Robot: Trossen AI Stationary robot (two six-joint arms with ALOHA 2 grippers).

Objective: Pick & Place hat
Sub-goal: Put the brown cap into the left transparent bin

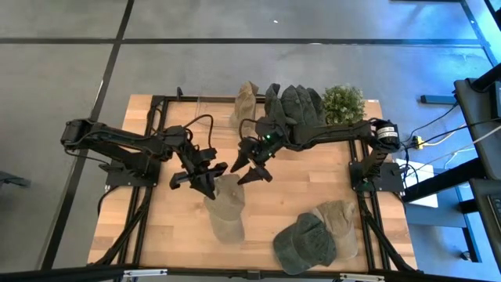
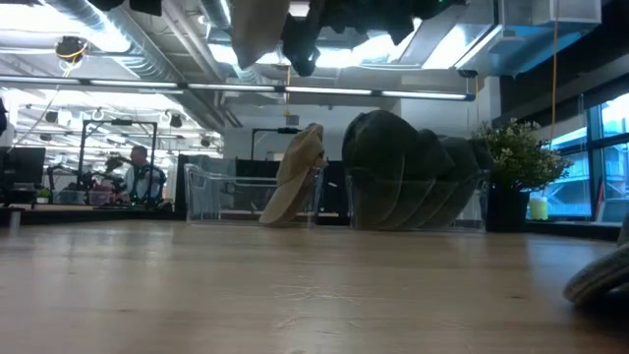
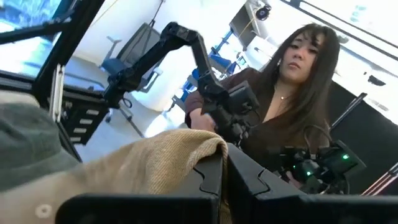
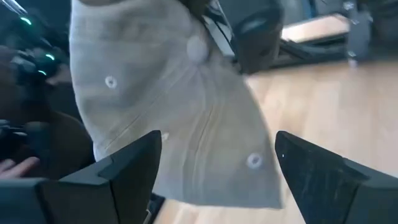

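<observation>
A tan cap (image 1: 224, 210) hangs in the air over the middle of the table, with my left gripper (image 1: 205, 178) shut on its upper end. In the low view the tan cap (image 2: 257, 28) shows high above the tabletop. My right gripper (image 1: 250, 169) stands open just to the cap's far right and points at it. In the right wrist view the tan cap's crown (image 4: 186, 118), with its eyelets and top button, fills the space ahead of my right gripper (image 4: 217, 171), whose fingers touch nothing. My left gripper pinches a fold of the cap's tan cloth (image 3: 198, 149) between its two shut fingers (image 3: 249, 180), at the cap's upper end. The fingers come nearly level from the table's left. The cap is lifted clear of the table and hangs slack below them.
Clear bins at the far edge hold a tan cap (image 1: 246, 100) and several dark green caps (image 1: 296, 106), next to a potted plant (image 1: 343, 103). A dark green cap (image 1: 305, 243) and a tan cap (image 1: 340, 222) lie at the near right. A person (image 3: 292, 93) sits beyond the table.
</observation>
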